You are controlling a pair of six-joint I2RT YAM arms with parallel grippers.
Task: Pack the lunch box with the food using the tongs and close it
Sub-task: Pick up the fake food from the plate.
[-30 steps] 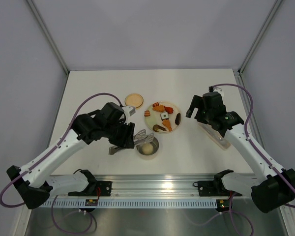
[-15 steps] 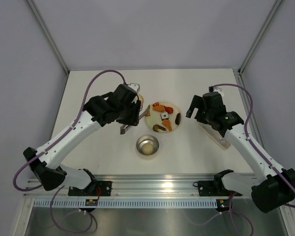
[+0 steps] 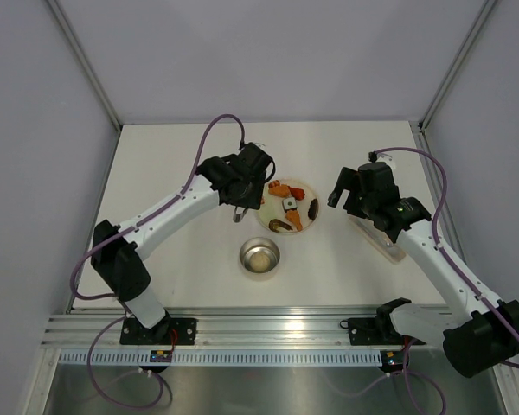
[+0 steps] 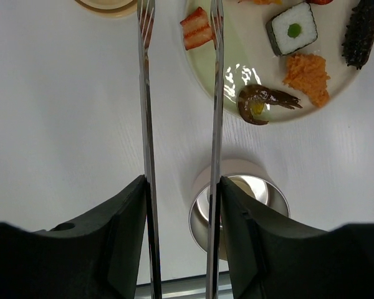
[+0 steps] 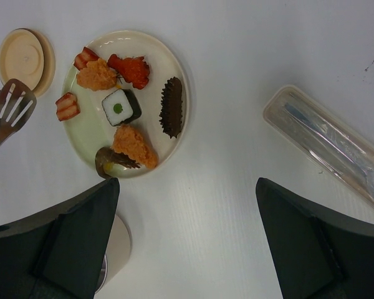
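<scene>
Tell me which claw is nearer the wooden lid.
Left. The left claw, holding the tongs, hangs beside the lid; the right claw hovers beyond the plate's far side, by the clear case.

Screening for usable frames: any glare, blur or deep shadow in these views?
Left wrist: bright glare patch on the plate and in the lunch box; tongs sharp. Right wrist: even light, food crisp. Top external: soft, faint shadows.
</scene>
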